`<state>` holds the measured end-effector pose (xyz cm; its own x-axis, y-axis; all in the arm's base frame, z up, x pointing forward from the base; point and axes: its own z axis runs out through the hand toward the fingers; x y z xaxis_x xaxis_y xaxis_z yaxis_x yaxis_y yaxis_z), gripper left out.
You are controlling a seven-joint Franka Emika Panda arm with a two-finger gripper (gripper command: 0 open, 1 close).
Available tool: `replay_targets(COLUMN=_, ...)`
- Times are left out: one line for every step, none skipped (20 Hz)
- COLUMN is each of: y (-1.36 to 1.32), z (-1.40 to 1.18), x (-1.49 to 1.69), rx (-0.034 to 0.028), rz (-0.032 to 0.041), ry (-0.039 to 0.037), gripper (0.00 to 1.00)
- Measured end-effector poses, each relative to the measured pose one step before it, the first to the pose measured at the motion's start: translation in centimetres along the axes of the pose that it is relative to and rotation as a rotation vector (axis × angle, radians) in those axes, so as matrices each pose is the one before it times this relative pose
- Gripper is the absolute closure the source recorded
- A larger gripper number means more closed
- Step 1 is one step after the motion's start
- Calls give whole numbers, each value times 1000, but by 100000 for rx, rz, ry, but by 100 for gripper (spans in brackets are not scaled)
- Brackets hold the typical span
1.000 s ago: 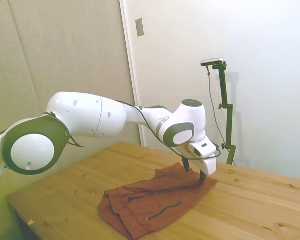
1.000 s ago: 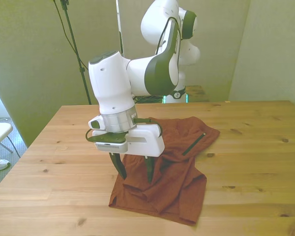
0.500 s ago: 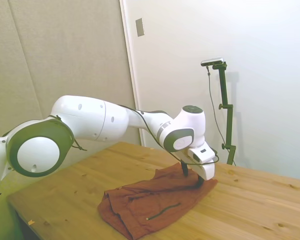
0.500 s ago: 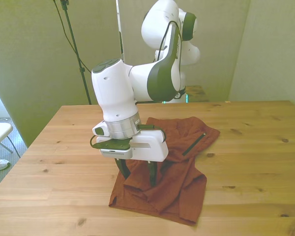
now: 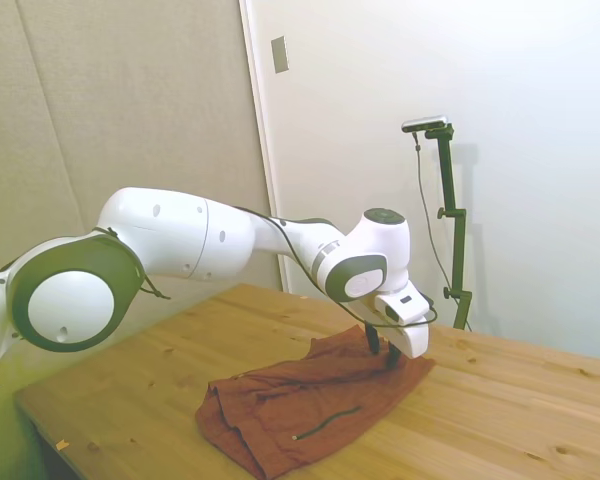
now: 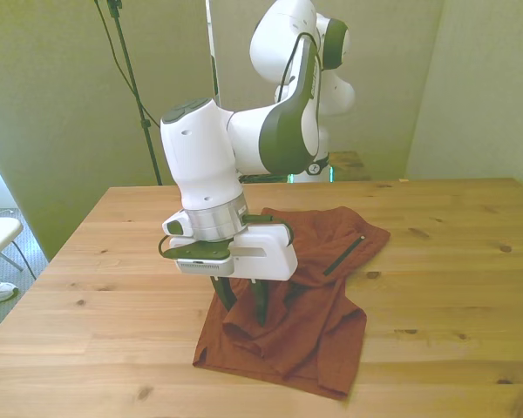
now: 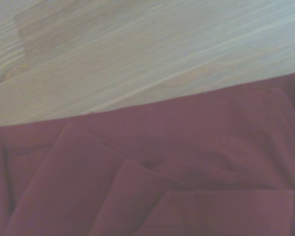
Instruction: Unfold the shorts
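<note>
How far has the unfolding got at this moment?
Nothing looks unfolded yet: the shorts lie bunched and doubled over on the table, with layered folds in the wrist view. In hand: the gripper is down on the fabric, its fingers still apart, closing over a raised fold of cloth near the edge on the front view's left. Left to do: lift, pull the fold open and spread the shorts flat.

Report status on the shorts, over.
Gripper closing on a fold of the rust-red fabric shorts, fold raised slightly. Shorts otherwise bunched and folded on the wooden table. Nothing in the way.
</note>
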<state>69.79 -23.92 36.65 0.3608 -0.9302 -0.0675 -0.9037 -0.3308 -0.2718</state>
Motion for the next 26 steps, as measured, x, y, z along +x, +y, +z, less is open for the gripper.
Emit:
replay_targets(y=166, z=-33, x=-6, rx=-50, rz=44, ry=-143, gripper=100)
replay_targets(y=123, z=-38, x=-3, rx=84, rz=-14, ry=-123, gripper=100)
replay_targets(y=75, z=-35, x=22, rx=145, rz=5, ry=-105, gripper=100)
replay_targets(y=55, z=-22, x=16, rx=206, rz=-182, ry=-56, gripper=100)
replay_targets(y=25, z=-8, x=19, rx=449, rz=-509, ry=74, gripper=100)
replay_targets(y=29, z=16, x=11, rx=559, rz=-488, ry=144, gripper=100)
replay_targets(y=77, z=71, x=-25, rx=193, rz=-337, ry=-69, gripper=100)
replay_targets(y=85, z=64, x=-19, rx=112, rz=-193, ry=-80, gripper=100)
replay_targets(y=32, z=34, x=7, rx=301, rz=-248, ry=117, gripper=100)
replay_targets(y=-7, z=-17, x=-20, rx=415, rz=-358, ry=72, gripper=100)
replay_targets(y=-58, z=-87, x=-55, rx=448, rz=-505, ry=-198, gripper=100)
replay_targets(y=-48, z=-102, x=-151, rx=451, rz=-739, ry=-331, gripper=100)
replay_targets(y=-117, z=-180, x=-265, rx=876, rz=-664, ry=-585, gripper=100)
replay_targets(y=-286, z=-257, x=-318, rx=726, rz=-886, ry=-287, gripper=100)
replay_targets(y=-464, z=-324, x=-414, rx=769, rz=-1081, ry=-129, gripper=100)
replay_targets(y=-644, z=-407, x=-535, rx=908, rz=-1157, ry=-127, gripper=100)
replay_targets(y=-763, z=-437, x=-621, rx=984, rz=-1356, ry=-84, gripper=100)
replay_targets(y=-1021, z=-497, x=-801, rx=1068, rz=-1724, ry=-189, gripper=100)
replay_targets(y=-1190, z=-542, x=-856, rx=756, rz=-2027, ry=-251, gripper=100)
replay_targets(y=-1479, z=-587, x=-1005, rx=991, rz=-2424, ry=262, gripper=100)
replay_targets(y=-1621, z=-476, x=-1089, rx=617, rz=-2168, ry=537, gripper=100)
replay_targets(y=-1508, z=-321, x=-1103, rx=-239, rz=-2227, ry=657, gripper=100)
replay_targets(y=-1568, z=-232, x=-1138, rx=-211, rz=-1945, ry=945, gripper=100)
replay_targets(y=-1579, z=-116, x=-1185, rx=-183, rz=-1647, ry=652, gripper=100)
replay_targets(y=-1429, z=-32, x=-1206, rx=-264, rz=-1272, ry=-262, gripper=100)
replay_targets(y=-1328, z=101, x=-1198, rx=160, rz=-1185, ry=-546, gripper=100)
